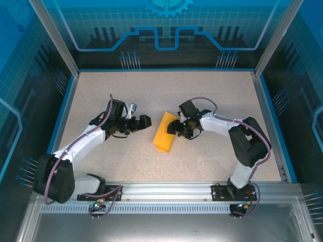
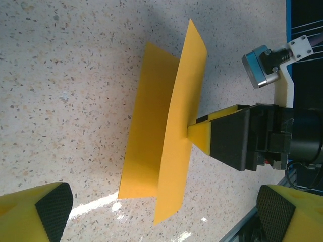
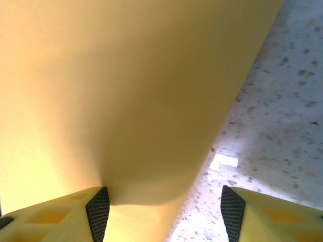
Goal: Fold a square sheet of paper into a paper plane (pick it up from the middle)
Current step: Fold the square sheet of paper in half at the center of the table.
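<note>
The square sheet of paper point(image 1: 164, 133), orange-yellow, lies folded along a crease in the middle of the table. Its two flaps point(image 2: 166, 126) stand apart like a shallow V. My right gripper point(image 1: 176, 129) is at the sheet's right edge and stands open. In the right wrist view the paper point(image 3: 126, 91) lies against the left pad point(image 3: 99, 212), while the right pad point(image 3: 232, 212) is apart over bare table. My left gripper point(image 1: 143, 121) is open just left of the sheet, with nothing between its fingers point(image 2: 53, 209). The paper plane is not yet folded.
The speckled table point(image 1: 212, 96) is bounded by a blue rim and transparent walls. A metal rail point(image 1: 166, 190) with both arm bases runs along the near edge. The right arm's wrist camera point(image 2: 262, 65) shows beyond the sheet.
</note>
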Tool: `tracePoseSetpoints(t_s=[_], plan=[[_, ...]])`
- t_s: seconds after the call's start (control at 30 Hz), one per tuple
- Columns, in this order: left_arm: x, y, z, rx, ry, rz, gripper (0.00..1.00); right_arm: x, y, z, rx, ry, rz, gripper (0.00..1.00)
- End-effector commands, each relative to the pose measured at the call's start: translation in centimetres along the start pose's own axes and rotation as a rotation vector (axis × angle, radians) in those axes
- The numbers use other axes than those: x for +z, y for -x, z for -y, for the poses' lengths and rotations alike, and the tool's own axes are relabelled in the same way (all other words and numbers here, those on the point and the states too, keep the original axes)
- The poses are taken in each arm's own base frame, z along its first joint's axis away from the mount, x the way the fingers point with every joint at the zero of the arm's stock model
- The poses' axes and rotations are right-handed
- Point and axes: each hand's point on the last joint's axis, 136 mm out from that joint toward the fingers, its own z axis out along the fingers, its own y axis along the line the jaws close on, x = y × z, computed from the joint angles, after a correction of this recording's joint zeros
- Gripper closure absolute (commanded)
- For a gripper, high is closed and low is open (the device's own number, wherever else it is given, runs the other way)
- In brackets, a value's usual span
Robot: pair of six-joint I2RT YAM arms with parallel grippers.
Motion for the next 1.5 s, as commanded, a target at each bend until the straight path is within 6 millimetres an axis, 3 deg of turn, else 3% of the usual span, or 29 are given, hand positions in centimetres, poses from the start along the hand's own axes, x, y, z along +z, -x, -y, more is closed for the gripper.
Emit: tracePoseSetpoints(t_s=[0.0,0.2,0.37,0.57,0.93,1.17,1.47], plan=[[0.4,0.5,1.6,0.038,-0.047,-0.013,0.05,-0.3,0.2,1.8,0.073,-0.082,0.026,0.36],[2.0,0.6,1.7,0.022,-0.054,-0.051,0.15,0.8,-0.7,1.5,0.047,-0.117,-0.027,0.37],[2.8,0.8,1.7,0.019,-0.050,-0.068,0.17,0.8,-1.1,1.8,-0.002,-0.229,-0.051,0.36],[3.1,0.8,1.4,0.013,-0.042,-0.075,0.21,0.6,-1.0,3.1,0.046,-0.300,-0.038,0.35],[3.6,0.7,1.1,0.008,-0.035,-0.090,0.28,1.2,-1.7,3.3,0.007,-0.361,-0.087,0.35],[3.6,0.5,1.6,0.008,-0.056,-0.108,0.25,-0.1,-0.1,-0.7,0.016,-0.110,0.038,0.31],[5.5,-0.4,2.5,-0.064,-0.166,-0.212,0.16,-1.1,0.1,-0.6,0.081,0.091,0.083,0.29]])
